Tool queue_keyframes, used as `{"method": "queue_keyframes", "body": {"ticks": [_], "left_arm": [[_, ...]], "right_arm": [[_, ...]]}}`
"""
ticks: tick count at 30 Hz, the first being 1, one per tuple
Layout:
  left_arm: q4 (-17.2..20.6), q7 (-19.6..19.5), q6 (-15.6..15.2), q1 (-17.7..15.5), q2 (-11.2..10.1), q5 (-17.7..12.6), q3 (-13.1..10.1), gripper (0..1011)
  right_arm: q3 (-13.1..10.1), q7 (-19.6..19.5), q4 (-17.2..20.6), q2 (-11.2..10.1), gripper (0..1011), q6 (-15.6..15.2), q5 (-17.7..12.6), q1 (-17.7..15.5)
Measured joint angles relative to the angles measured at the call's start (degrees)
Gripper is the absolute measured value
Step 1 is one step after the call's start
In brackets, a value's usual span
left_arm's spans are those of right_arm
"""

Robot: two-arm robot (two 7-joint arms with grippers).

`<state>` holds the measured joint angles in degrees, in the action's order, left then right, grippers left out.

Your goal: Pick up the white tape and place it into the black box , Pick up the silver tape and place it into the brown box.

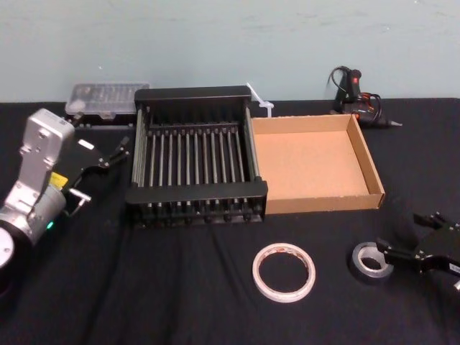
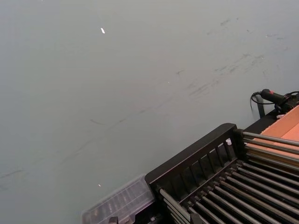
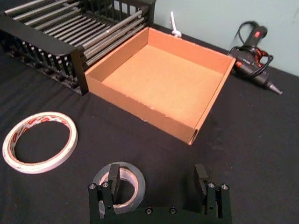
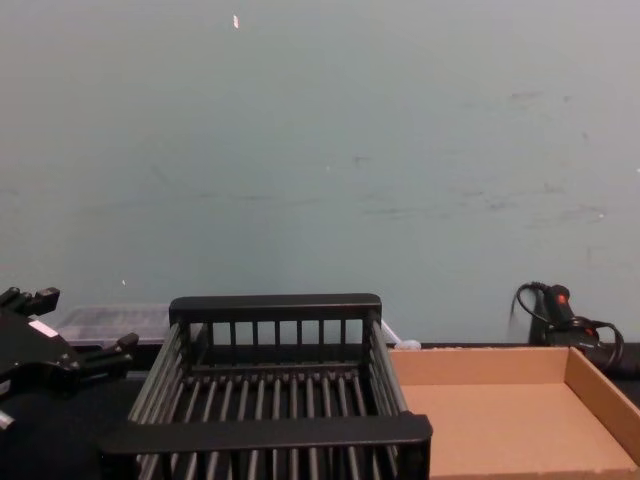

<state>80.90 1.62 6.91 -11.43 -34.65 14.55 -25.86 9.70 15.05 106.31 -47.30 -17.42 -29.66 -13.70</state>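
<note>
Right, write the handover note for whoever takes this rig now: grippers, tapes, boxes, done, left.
Left gripper: open, holding nothing, beside the left side of the black box.
Right gripper: open at the silver tape, one finger over the roll, nothing gripped.
White tape: flat on the table in front of the boxes.
Black box and brown box: both empty.
Done: nothing.
Left: white tape into black box, silver tape into brown box.
</note>
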Motion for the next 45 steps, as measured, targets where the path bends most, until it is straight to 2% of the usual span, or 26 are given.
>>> {"method": "queue_keyframes", "body": {"ticks": [14,27,45], "left_arm": [[0.0,0.0,0.0,0.0,0.0,0.0,0.0,1001],[0.0,0.0,0.0,0.0,0.0,0.0,0.0,1001],[0.0,0.0,0.0,0.0,0.0,0.0,0.0,1002]], "right_arm": [[1.1,2.0,-2.4,2.0,1002,-3.7,1.7,2.1],[1.5,3.4,-4.4,4.2,1002,-5.5,2.9,4.0],[1.2,4.0,-5.1,5.5,1002,-7.4,3.7,4.4]]}}
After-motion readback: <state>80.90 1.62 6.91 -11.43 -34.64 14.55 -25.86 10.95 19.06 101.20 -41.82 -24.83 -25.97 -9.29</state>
